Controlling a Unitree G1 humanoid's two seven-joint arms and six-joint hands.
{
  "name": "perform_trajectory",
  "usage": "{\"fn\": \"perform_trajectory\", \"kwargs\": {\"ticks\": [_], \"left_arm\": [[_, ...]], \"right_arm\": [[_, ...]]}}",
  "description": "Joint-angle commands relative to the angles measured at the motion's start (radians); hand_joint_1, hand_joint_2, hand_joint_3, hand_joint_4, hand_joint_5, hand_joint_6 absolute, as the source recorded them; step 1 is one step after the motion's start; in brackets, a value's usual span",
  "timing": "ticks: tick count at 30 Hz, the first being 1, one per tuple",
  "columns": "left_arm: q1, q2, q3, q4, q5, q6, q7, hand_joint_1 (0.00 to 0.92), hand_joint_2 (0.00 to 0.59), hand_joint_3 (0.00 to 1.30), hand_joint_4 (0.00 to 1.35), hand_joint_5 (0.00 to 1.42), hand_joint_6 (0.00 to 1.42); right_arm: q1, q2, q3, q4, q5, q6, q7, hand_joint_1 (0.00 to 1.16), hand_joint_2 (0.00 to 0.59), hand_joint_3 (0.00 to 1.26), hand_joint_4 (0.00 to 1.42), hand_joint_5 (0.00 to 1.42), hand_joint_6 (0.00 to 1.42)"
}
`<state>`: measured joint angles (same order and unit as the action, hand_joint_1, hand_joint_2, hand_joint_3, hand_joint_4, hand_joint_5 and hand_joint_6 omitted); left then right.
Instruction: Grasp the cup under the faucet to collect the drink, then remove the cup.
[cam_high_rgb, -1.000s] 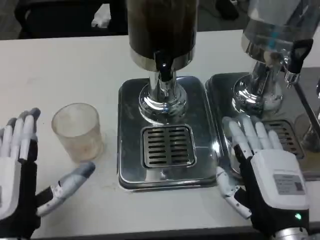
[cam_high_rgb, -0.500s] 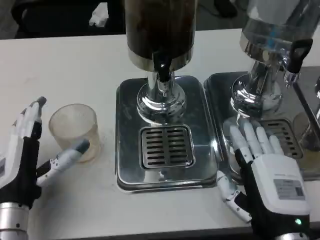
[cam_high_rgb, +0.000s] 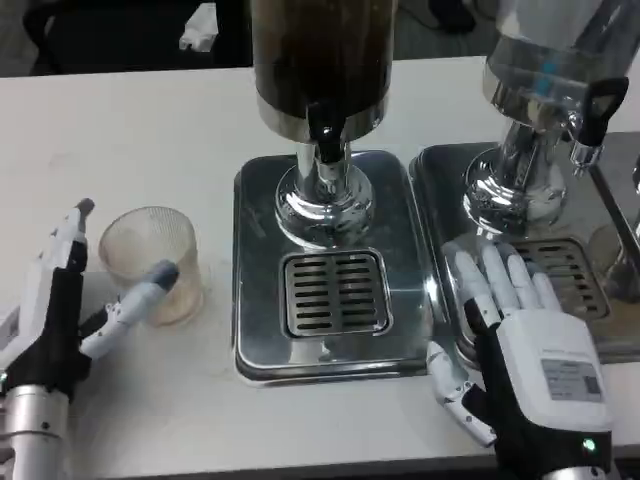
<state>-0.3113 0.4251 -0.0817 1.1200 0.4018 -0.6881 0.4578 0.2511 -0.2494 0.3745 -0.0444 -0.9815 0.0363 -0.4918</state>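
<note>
A clear plastic cup (cam_high_rgb: 150, 262) stands upright on the white table, left of the drip tray (cam_high_rgb: 258, 260) and away from the black faucet (cam_high_rgb: 325, 132) of the dark drink dispenser (cam_high_rgb: 322, 60). My left hand (cam_high_rgb: 58, 312) is open around the cup. Its fingers (cam_high_rgb: 72, 232) stand just left of the cup, and its thumb (cam_high_rgb: 140, 294) reaches across the cup's front wall. Whether the thumb presses on the cup is unclear. My right hand (cam_high_rgb: 530, 345) lies open and flat at the front right, with its fingers spread over the edge of the second tray.
A slotted grate (cam_high_rgb: 335, 292) sits in the drip tray below the faucet. A second dispenser (cam_high_rgb: 545, 70) with a clear tank stands at the right on its own metal tray (cam_high_rgb: 445, 190). The table's front edge runs close below both hands.
My left hand has closed in on the cup from the left, turning edge-on, and its thumb now overlaps the cup's front. The cup and my right hand have hardly moved.
</note>
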Motion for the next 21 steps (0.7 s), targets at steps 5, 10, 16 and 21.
{"fn": "perform_trajectory", "kwargs": {"ticks": [5,10,16,21], "left_arm": [[-0.063,-0.013,-0.037,0.044,0.008,-0.007,-0.014,0.239,0.021,0.0,0.0,0.0,0.0],[-0.089,-0.026,-0.035,0.067,-0.01,-0.009,-0.022,0.263,0.021,0.0,0.0,0.0,0.0],[-0.115,-0.05,-0.023,0.1,-0.041,-0.011,-0.051,0.273,0.022,0.0,0.0,0.0,0.0],[-0.124,-0.054,-0.035,0.111,-0.029,-0.002,-0.047,0.311,0.029,0.0,0.0,0.07,0.06]], "right_arm": [[0.005,0.001,0.01,-0.023,-0.011,0.016,0.013,0.09,0.566,0.07,0.0,0.0,0.02],[0.009,0.002,0.014,-0.03,-0.016,0.019,0.019,0.08,0.566,0.07,0.0,0.0,0.03],[0.022,0.005,0.015,-0.047,-0.018,0.03,0.026,0.07,0.556,0.07,0.0,0.0,0.04],[0.034,0.011,0.017,-0.06,-0.02,0.039,0.022,0.07,0.555,0.07,0.0,0.0,0.06]]}}
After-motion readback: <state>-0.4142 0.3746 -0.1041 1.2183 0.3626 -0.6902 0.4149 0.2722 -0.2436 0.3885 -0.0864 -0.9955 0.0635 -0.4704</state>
